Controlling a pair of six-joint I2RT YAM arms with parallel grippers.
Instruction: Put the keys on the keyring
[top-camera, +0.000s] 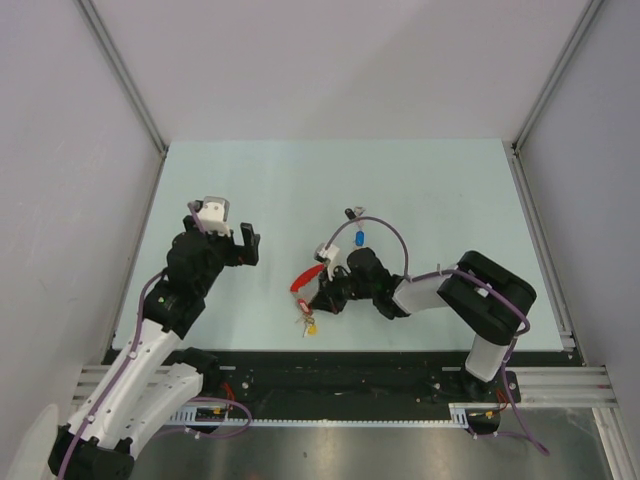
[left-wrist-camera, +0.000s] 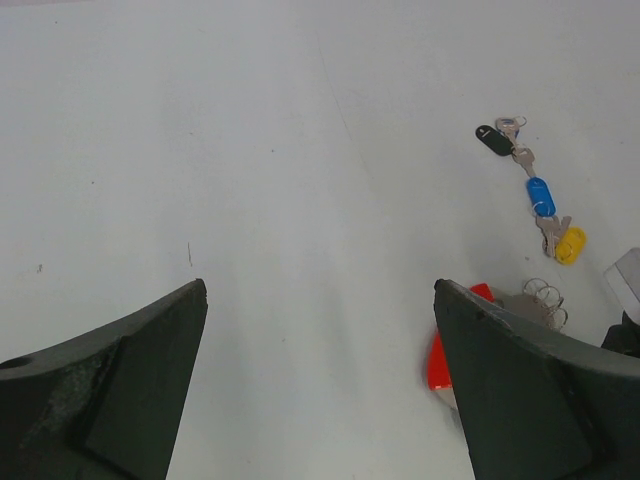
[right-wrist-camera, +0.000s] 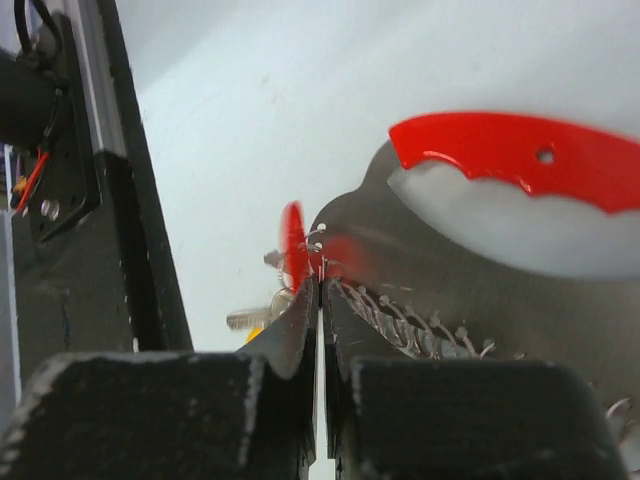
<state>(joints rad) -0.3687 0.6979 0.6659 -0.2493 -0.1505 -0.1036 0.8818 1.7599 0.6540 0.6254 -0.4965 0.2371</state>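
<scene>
right gripper (right-wrist-camera: 320, 290) pinched shut on the red key (right-wrist-camera: 293, 250) beside the keyring (right-wrist-camera: 500, 150), left gripper (left-wrist-camera: 320, 300) gaping empty, guessing threading's next

Even, bright light fills all views; shadows are soft. The counter (left-wrist-camera: 250, 150) looks washed-out white in the left wrist view. In the right wrist view the keyring (right-wrist-camera: 520, 158) is blurred, with a grey shadow beneath.

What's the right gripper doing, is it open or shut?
Shut. The right gripper has its fingers pressed together with barely a sliver between them, tips at the red tag. Whether they pinch anything, cannot tell.
</scene>
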